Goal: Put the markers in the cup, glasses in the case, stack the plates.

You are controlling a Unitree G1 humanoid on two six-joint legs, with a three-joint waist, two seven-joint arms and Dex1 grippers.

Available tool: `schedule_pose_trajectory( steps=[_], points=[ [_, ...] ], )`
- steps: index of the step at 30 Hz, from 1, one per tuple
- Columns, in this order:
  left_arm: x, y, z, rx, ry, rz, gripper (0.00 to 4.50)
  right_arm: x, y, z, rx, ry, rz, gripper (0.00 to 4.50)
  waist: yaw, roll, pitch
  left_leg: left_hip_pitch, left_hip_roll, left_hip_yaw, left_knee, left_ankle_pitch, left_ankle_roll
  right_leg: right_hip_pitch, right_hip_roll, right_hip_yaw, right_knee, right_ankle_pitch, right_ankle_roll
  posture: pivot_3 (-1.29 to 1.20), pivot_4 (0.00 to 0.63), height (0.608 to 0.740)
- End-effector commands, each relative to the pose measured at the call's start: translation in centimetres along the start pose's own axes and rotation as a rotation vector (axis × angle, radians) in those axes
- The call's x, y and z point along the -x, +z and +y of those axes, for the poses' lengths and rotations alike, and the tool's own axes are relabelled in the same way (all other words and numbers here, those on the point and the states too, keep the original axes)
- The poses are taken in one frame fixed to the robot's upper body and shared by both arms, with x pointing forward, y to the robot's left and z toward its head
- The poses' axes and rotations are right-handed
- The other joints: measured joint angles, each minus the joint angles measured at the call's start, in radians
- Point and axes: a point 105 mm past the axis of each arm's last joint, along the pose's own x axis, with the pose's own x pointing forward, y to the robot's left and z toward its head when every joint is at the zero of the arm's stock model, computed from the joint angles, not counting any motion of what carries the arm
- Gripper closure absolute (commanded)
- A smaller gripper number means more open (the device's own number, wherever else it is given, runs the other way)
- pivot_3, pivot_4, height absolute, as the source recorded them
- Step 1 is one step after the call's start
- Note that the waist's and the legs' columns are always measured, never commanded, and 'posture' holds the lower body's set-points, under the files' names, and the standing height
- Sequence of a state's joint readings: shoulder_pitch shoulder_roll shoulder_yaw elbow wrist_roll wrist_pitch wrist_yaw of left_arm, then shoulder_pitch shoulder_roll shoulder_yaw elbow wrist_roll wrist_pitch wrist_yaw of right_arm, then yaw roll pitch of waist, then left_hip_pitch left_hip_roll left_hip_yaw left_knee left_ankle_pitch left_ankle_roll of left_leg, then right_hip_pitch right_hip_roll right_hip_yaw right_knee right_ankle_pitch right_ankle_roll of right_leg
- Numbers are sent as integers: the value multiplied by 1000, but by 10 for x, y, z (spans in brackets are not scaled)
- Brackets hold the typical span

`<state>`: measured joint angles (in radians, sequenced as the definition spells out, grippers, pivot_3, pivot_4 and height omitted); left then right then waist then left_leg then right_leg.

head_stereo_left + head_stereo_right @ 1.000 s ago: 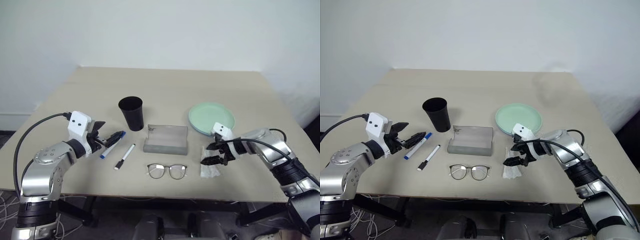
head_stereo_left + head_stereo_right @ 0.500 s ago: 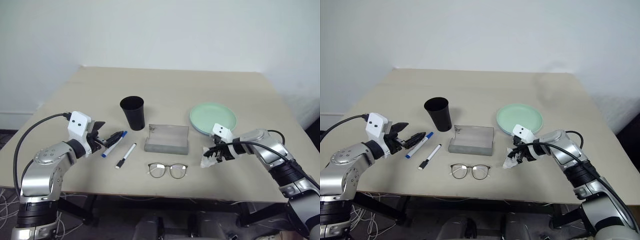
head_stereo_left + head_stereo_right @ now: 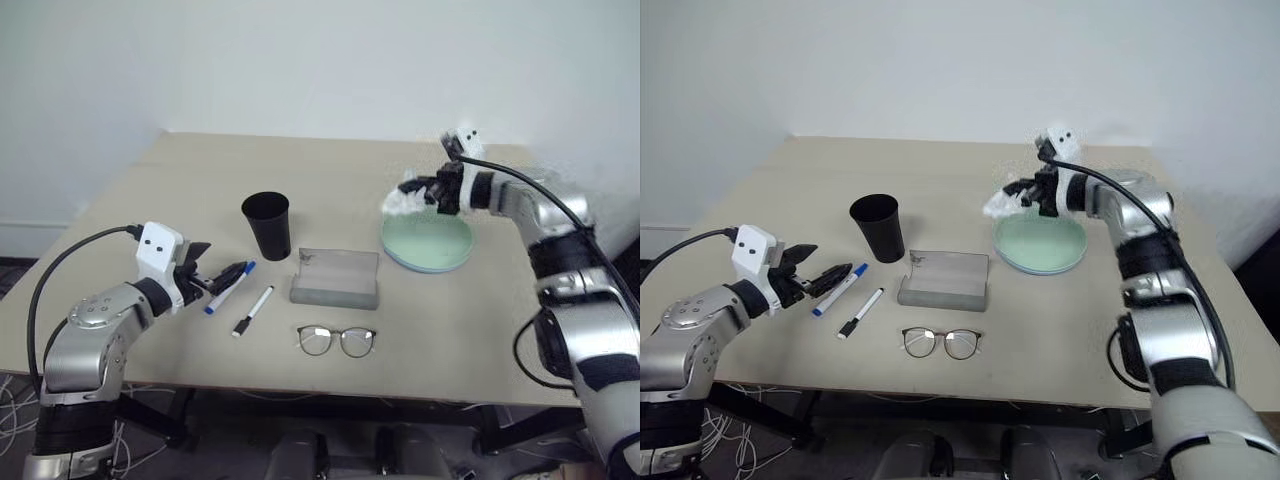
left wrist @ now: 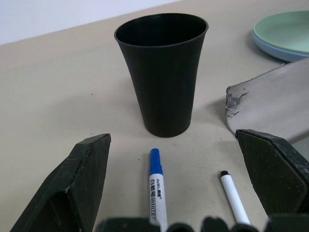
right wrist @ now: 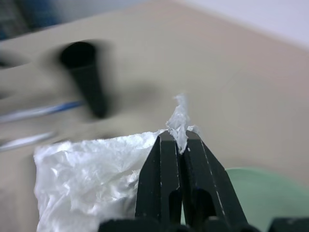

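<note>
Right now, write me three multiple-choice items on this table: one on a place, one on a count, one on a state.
1. Where is the glasses case?
A. between cup and plates
B. inside the cup
C. on the plates

2. How many markers lie on the table?
A. one
B. two
C. four

3. What is the right gripper doing?
A. open, holding nothing
B. shut on the glasses
C. shut on a crumpled white tissue

Answers: 1 A, the case sits between the black cup and the stacked plates. 2 B, blue-capped marker and black-capped marker. 3 C, fingers pinch the tissue.

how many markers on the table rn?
2. Blue-capped marker lies by the open left end effector, in front of the black cup; black-capped marker lies just beside it, toward the grey case.
</note>
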<state>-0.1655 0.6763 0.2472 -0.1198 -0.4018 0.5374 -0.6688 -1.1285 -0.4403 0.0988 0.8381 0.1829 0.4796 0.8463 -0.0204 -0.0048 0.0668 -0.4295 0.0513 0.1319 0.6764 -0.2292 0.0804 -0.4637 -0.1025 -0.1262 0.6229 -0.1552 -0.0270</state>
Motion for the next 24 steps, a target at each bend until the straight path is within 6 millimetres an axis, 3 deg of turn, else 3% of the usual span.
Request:
schedule_pose_trajectory(
  steps=[1, 7, 8, 12, 17, 19, 21, 24],
  points=[
    [-2, 13, -1, -33, -1, -45, 64, -3, -11, -25, 45, -173, 18, 4474, 1, 0, 0, 0, 0, 0, 0, 0, 0, 0, 0, 0, 0, 0, 0, 0, 0, 727],
    [-2, 14, -3, -36, -4, -49, 64, -10, -37, -35, 136, -285, 96, 4474, -13, 0, 0, -1, -2, 4, -3, 3, -7, -3, 0, 3, 1, 2, 3, 0, 0, 727],
    [-2, 14, -3, -36, -4, -49, 64, -10, -38, -35, 141, -291, 96, 4289, -17, 0, 0, -1, -2, 4, -3, 3, -7, -3, 0, 3, 2, 2, 3, 0, 0, 727],
    [-3, 15, -6, -39, -14, -50, 64, -7, -36, -41, 181, -329, 91, 3200, -29, 0, 0, 0, -1, 3, -3, 4, -9, -3, 1, 3, 2, 2, 2, 0, 0, 727],
    [-9, 16, -14, -53, -54, -44, 64, 0, -27, -47, 245, -343, 66, 1435, -33, 1, 0, 2, 0, 3, -3, 5, -8, -1, 1, 3, 2, 2, 2, 0, 0, 727],
    [-13, 17, -21, -65, -92, -39, 64, 1, -19, -42, 259, -277, 41, 777, -33, 1, 0, 2, 0, 3, -2, 4, -5, -1, 1, 3, 2, 2, 2, 0, 0, 727],
    [-18, 18, -31, -85, -144, -31, 64, 2, -11, -31, 274, -160, 17, 777, -31, 1, 0, 2, -1, 2, -2, 5, -3, 0, 1, 2, 2, 2, 2, 0, 0, 727],
    [-30, 19, -56, -132, -255, -16, 64, 9, -10, 0, 305, 142, 24, 777, -28, 1, 0, 2, -1, 1, -2, 6, -2, 1, 1, 2, 2, 2, 2, 0, 0, 727]
  ],
)
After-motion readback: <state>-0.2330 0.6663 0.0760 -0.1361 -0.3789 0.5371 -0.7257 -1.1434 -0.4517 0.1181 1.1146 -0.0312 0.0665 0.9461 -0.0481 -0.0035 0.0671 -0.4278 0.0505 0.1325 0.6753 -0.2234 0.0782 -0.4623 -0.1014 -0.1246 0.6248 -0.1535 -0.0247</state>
